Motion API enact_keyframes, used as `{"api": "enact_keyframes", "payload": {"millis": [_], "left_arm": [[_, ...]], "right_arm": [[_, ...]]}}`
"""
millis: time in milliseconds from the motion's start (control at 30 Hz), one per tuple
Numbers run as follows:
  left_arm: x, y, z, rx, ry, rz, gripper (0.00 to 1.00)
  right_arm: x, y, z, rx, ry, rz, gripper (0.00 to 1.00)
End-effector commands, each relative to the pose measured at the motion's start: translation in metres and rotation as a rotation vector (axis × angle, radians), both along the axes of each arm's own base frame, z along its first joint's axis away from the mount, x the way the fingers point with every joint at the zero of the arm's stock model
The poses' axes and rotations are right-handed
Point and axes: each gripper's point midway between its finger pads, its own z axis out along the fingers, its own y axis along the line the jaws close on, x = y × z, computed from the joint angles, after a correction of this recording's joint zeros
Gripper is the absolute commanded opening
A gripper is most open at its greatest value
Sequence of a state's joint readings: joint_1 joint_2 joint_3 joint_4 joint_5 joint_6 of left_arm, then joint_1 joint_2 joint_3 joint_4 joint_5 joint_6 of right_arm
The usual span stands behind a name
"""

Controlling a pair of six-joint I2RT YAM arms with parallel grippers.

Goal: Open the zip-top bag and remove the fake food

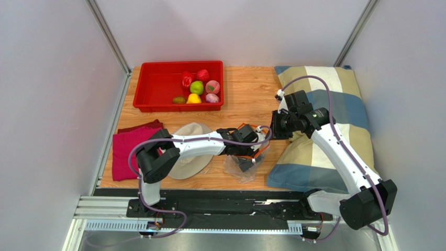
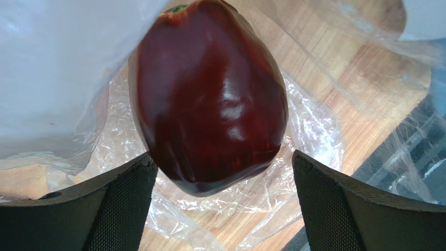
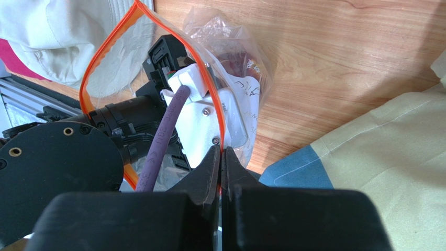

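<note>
The clear zip-top bag (image 1: 235, 168) lies on the wooden table with its orange zipper strip (image 3: 173, 36) pulled open. My right gripper (image 3: 221, 154) is shut on that strip and holds the mouth up; from above it (image 1: 273, 130) hangs over the bag's right side. My left gripper (image 2: 222, 180) reaches inside the bag, open wide. A dark maroon fake food piece (image 2: 209, 99) lies on the plastic just ahead, its near end between the fingertips (image 2: 123, 201). Several other fake food pieces (image 1: 197, 87) sit in the red tray (image 1: 138, 99).
A beige hat (image 1: 191, 151) lies left of the bag under the left arm. A red cloth (image 1: 123, 151) is at the table's left edge. A plaid pillow (image 1: 335, 104) fills the right side, under the right arm. Grey walls close in on both sides.
</note>
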State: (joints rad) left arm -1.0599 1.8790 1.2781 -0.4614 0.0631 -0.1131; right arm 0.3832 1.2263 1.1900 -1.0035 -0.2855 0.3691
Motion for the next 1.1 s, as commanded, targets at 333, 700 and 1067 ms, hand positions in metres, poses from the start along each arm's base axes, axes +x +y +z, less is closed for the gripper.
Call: {"api": "enact_keyframes", "payload": {"millis": [333, 700, 1067], "left_arm": [[0.040, -0.045, 0.070, -0.265, -0.082, 0.110, 0.83], [0.052, -0.046, 0.080, -0.329, -0.166, 0.141, 0.94], [0.059, -0.039, 0.094, -0.392, -0.250, 0.173, 0.78]], "right_arm": [[0.001, 0.003, 0.007, 0.023, -0.035, 0.008, 0.00], [-0.001, 0.003, 0.007, 0.025, -0.028, 0.006, 0.00], [-0.007, -0.007, 0.016, -0.010, -0.003, -0.024, 0.00]]}}
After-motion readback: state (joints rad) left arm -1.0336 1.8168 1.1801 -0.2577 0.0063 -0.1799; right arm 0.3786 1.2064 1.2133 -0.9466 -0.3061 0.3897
